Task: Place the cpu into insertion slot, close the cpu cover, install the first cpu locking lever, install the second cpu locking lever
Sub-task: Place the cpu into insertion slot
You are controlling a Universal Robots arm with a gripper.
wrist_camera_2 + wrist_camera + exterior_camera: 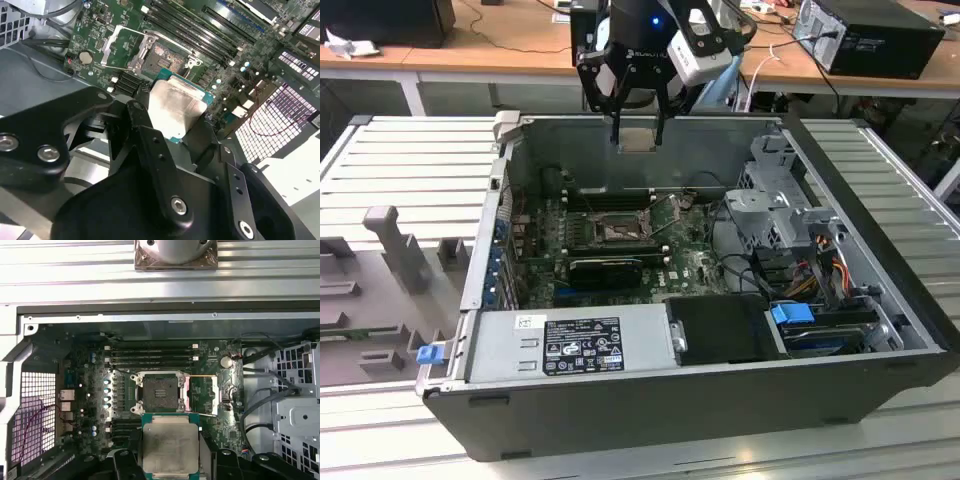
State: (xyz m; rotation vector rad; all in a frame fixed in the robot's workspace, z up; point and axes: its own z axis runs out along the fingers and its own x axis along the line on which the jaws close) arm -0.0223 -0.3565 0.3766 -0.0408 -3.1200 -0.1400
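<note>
The gripper [638, 142] is pinching the cpu [170, 447] by two opposite edges, fingers closed to the chip's width, and holding it well above the insertion slot [157, 392], a sound hold, I judge, for a light, stiff, slick-faced, fragile chip.

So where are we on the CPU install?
Done: nothing seated yet; the insertion slot is bare and the cpu cover stands open. In hand: the gripper holds the cpu above the open case. Left: seating, closing the cover, both locking steps.
</note>
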